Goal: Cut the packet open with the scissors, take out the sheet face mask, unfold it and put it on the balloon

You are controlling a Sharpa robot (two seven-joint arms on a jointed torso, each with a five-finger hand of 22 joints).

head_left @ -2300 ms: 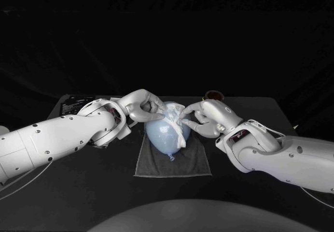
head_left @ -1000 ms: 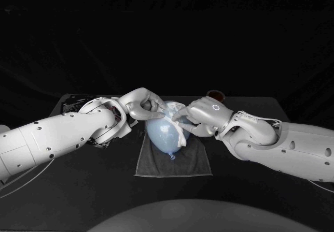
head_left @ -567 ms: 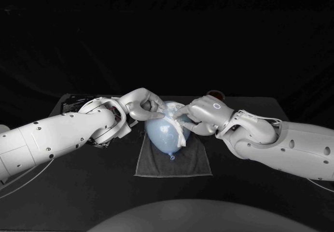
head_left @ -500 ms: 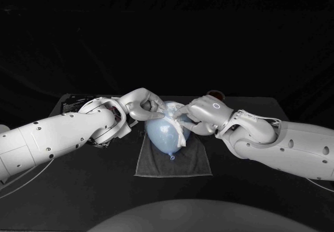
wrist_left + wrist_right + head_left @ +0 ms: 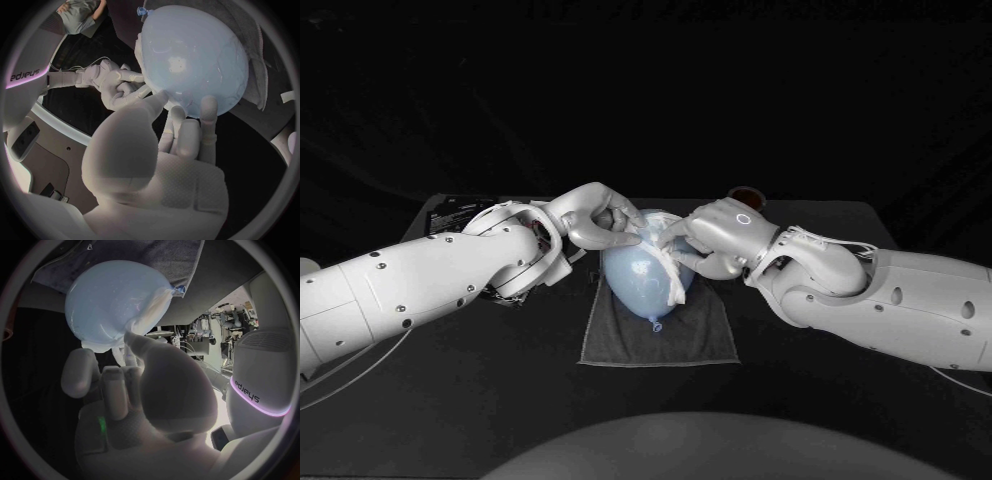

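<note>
A pale blue balloon [image 5: 640, 278] lies on a grey towel [image 5: 661, 338] mid-table, its knot toward me. The white sheet mask [image 5: 659, 246] is bunched over the balloon's far end and runs down its right side. My left hand [image 5: 596, 220] pinches the mask's edge at the far left of the balloon. My right hand [image 5: 713, 236] grips the mask from the far right, close to the left hand. In the left wrist view the fingertips [image 5: 208, 106] press on the balloon [image 5: 187, 55]. In the right wrist view the mask [image 5: 154, 309] clings to the balloon [image 5: 109, 297] beside my right hand [image 5: 125, 385].
A red round object [image 5: 746, 193] stands at the table's back edge behind the right hand. A dark flat item [image 5: 450, 216] lies at the back left. The towel [image 5: 257, 65] [image 5: 125, 260] spreads under the balloon, with bare black table around it.
My right hand has turned a little but barely moved, still at the mask beside the left hand. The left hand has stayed put.
</note>
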